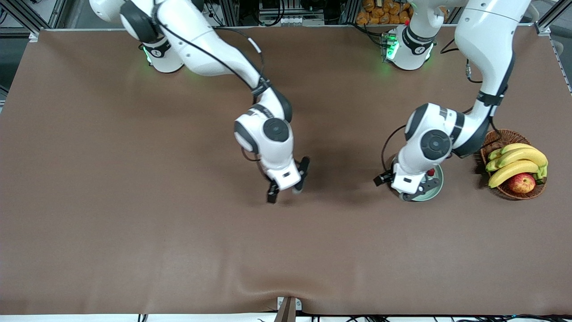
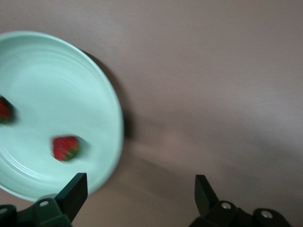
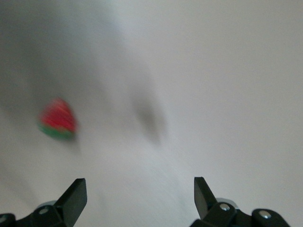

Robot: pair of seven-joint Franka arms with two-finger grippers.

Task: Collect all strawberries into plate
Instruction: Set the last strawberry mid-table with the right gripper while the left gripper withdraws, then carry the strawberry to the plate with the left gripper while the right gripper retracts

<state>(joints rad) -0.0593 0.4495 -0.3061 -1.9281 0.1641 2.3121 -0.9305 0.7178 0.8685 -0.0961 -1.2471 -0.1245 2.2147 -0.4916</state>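
On plate – 2 strawberries, pincers open

The left arm covers most of the plate in the front view. In the left wrist view 1 strawberry is cut by the edge; the lone berry in the right wrist view is blurred.
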